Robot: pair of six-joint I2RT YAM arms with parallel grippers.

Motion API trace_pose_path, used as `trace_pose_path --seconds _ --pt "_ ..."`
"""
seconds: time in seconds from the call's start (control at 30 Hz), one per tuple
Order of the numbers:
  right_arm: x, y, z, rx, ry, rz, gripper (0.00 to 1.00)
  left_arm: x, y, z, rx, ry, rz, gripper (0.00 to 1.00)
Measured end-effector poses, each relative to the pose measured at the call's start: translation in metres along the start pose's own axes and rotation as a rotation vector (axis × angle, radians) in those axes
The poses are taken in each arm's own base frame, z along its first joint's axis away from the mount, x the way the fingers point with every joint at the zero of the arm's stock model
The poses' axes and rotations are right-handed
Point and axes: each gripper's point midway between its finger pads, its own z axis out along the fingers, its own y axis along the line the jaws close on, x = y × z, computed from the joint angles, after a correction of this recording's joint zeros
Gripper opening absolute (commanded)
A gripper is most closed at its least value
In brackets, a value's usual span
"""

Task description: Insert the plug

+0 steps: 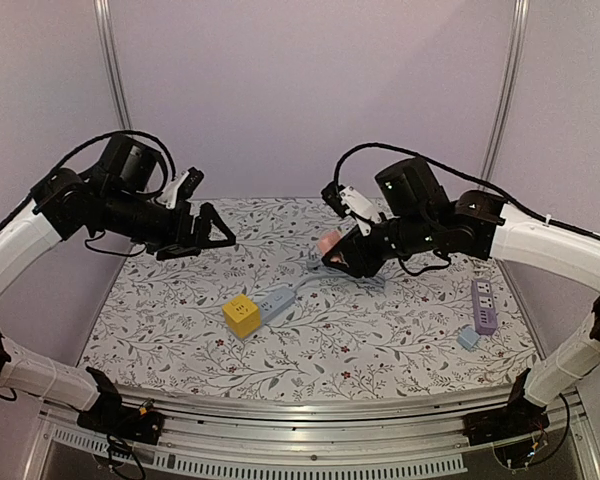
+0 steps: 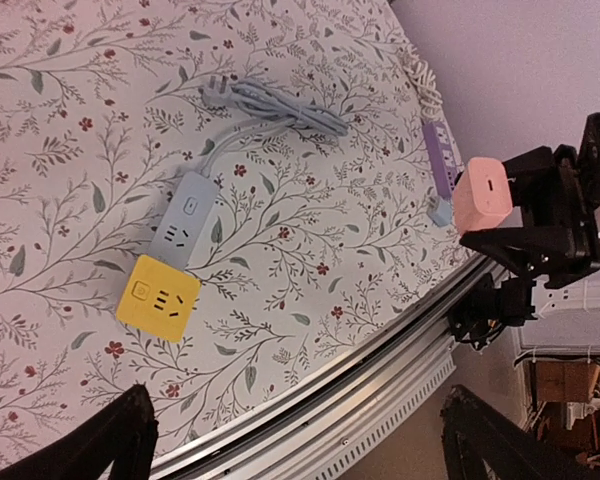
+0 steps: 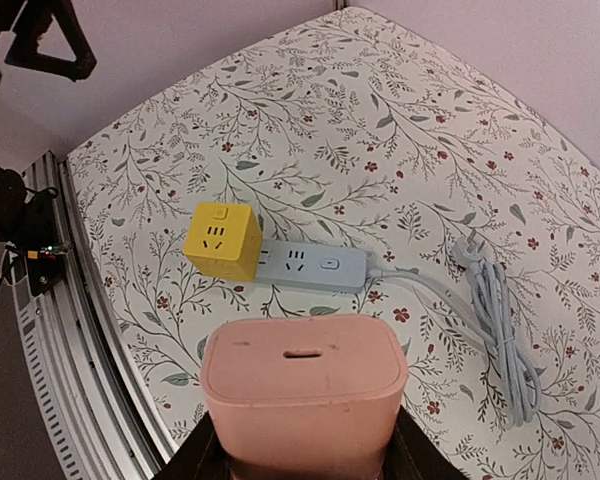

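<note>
My right gripper (image 1: 342, 252) is shut on a pink plug (image 3: 302, 400), holding it in the air above the table right of centre; the plug's flat end with a small slot faces the wrist camera. The same plug (image 2: 479, 193) shows at the right of the left wrist view. A grey power strip (image 1: 276, 302) lies on the floral cloth with a yellow cube adapter (image 1: 242, 315) at its left end. In the right wrist view the strip (image 3: 315, 267) and the cube (image 3: 220, 240) lie beyond the plug. My left gripper (image 1: 208, 240) hangs open and empty above the table's left side.
The grey strip's coiled cable (image 3: 500, 320) lies behind it, toward the back. A purple power strip (image 1: 484, 305) and a small light-blue piece (image 1: 468, 338) sit at the right edge. The metal rail (image 2: 380, 380) runs along the near edge of the table.
</note>
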Motion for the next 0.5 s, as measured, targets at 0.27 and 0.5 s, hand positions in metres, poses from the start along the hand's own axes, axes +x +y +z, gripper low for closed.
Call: trace_pose_path --seconds 0.27,0.5 --pt "-0.016 0.039 -0.003 -0.077 -0.087 -0.212 0.00 0.000 -0.017 0.019 0.086 0.079 -0.074 0.94" --pt "-0.024 0.050 -0.005 -0.107 -0.131 -0.307 0.00 -0.006 -0.039 0.023 0.180 0.092 -0.114 0.86"
